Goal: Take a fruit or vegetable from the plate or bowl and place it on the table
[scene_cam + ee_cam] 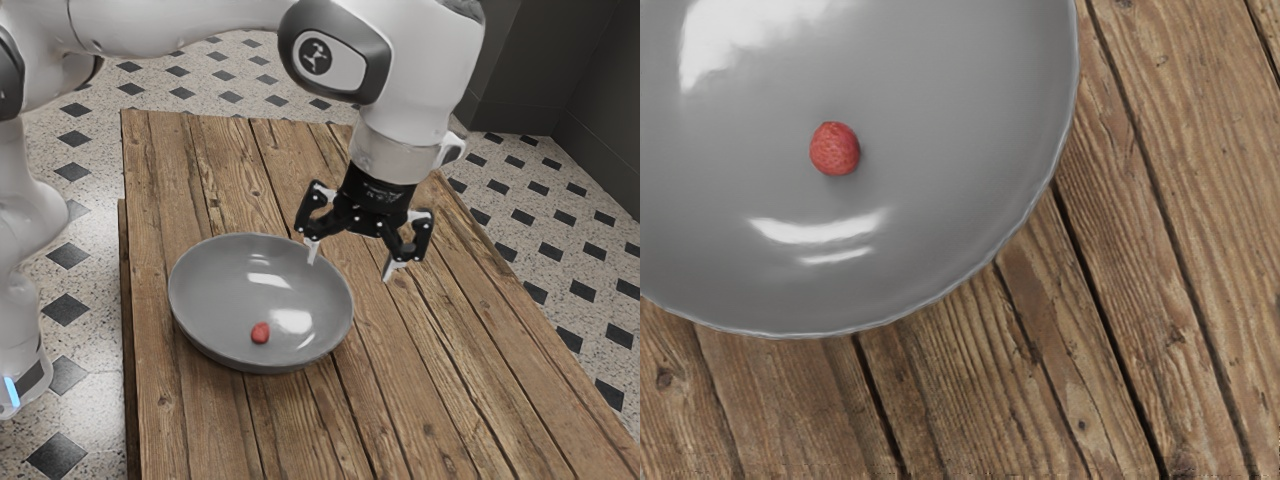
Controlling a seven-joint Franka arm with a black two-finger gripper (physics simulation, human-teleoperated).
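My gripper [350, 272] hangs above the table beside the bowl, its two fingers spread wide with nothing between them. One finger is over the bowl's rim on the exterior view's right. The grey bowl [215, 295] rests on the table and holds a small red strawberry [260, 333] on its inner floor. From the hand, the strawberry [835, 149] shows whole inside the bowl [940, 200], with nothing touching it.
The wooden plank table [450, 400] extends beyond the bowl toward the exterior view's right and front. In the wrist view, bare planks [1180, 240] run alongside the bowl's rim.
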